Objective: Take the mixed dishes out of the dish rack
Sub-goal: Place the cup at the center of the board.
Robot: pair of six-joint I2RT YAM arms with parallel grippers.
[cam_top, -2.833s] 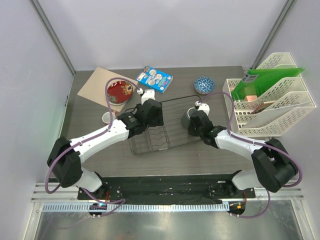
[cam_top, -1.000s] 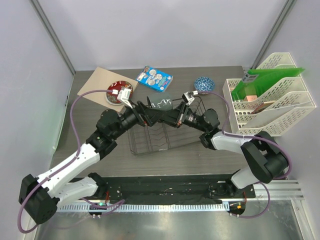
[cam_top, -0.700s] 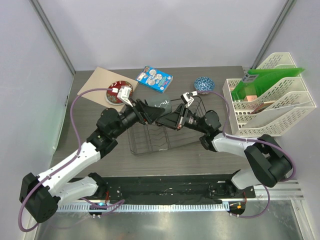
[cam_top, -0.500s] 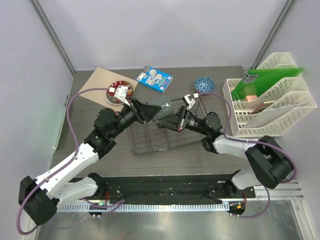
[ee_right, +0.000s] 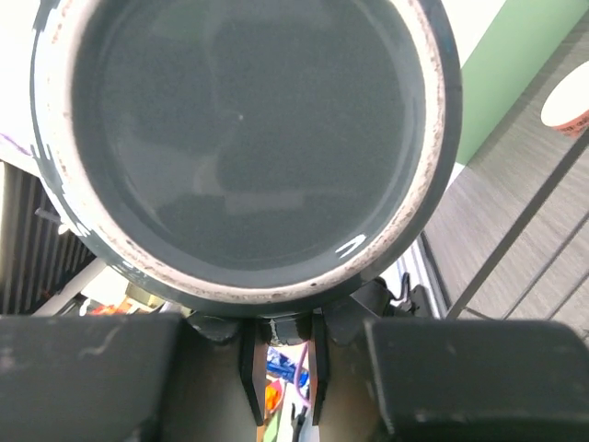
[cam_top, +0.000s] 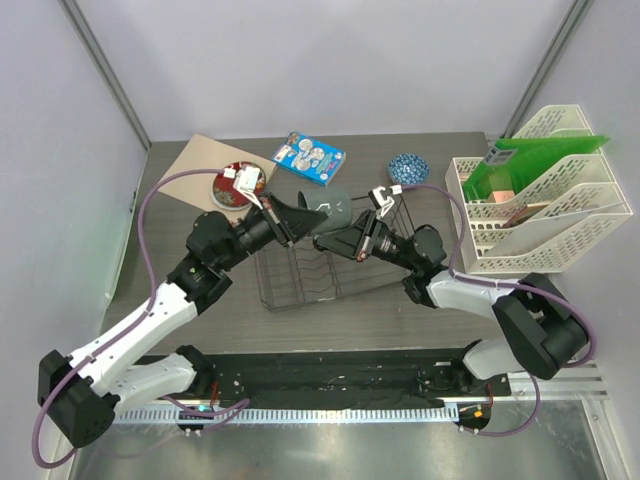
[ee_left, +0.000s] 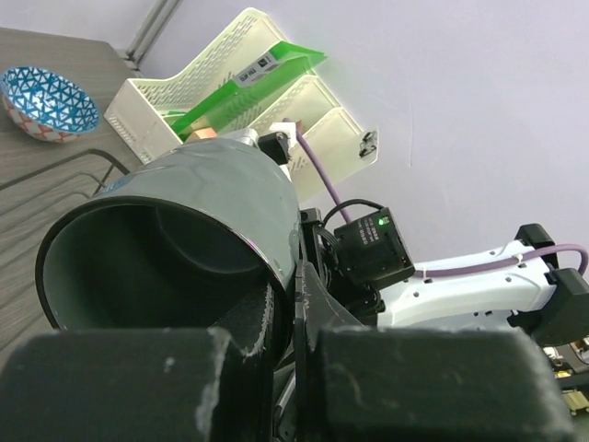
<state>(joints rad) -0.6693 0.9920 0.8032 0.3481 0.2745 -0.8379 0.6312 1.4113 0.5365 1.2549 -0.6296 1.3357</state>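
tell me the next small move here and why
Probably open the right gripper and let go. The dark grey mug hangs above the dish rack with both grippers on it. The left gripper is shut on its rim, so it looks ready to carry the mug off alone.

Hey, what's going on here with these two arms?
Both arms hold the grey mug in the air above the rack. The left gripper is pinched on its rim. The right gripper grips it from the other end, like a handover. The plate and bowl lie outside the rack.
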